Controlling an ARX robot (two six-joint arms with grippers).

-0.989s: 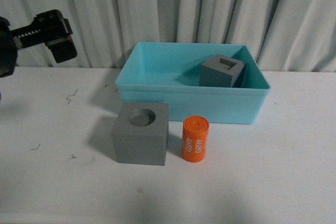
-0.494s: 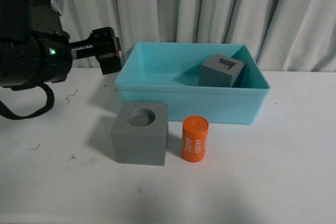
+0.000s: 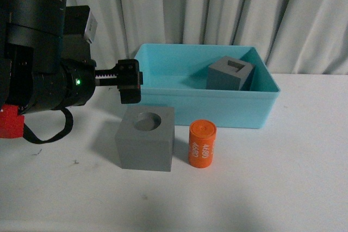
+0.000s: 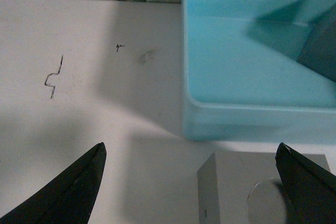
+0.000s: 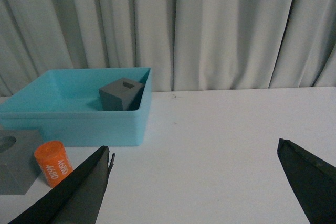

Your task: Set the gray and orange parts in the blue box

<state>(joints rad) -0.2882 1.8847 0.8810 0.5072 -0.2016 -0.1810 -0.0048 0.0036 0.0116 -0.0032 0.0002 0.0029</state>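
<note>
A gray cube with a round recess (image 3: 145, 146) stands on the white table in front of the blue box (image 3: 196, 107). The orange cylinder (image 3: 202, 143) with white digits stands upright just right of it. The gray cube with a square recess (image 3: 230, 74) sits inside the box at its back right. My left gripper (image 3: 129, 81) is open and empty, above and behind the round-recess cube, by the box's left front corner. In the left wrist view the gripper (image 4: 191, 182) spans that cube (image 4: 262, 192) and the box (image 4: 252, 119). My right gripper (image 5: 194, 182) is open and empty over bare table, right of the box (image 5: 73, 124), the cylinder (image 5: 52, 162) and the cube (image 5: 122, 94).
Pale curtains (image 3: 217, 9) hang behind the table. Small dark scuff marks (image 4: 52, 80) lie on the table left of the box. The left arm's black body (image 3: 38, 52) fills the left of the front view.
My left arm has swung in from the far left toward the right and lower, its gripper now near the box's left front corner above the round-recess cube. The parts have not moved.
</note>
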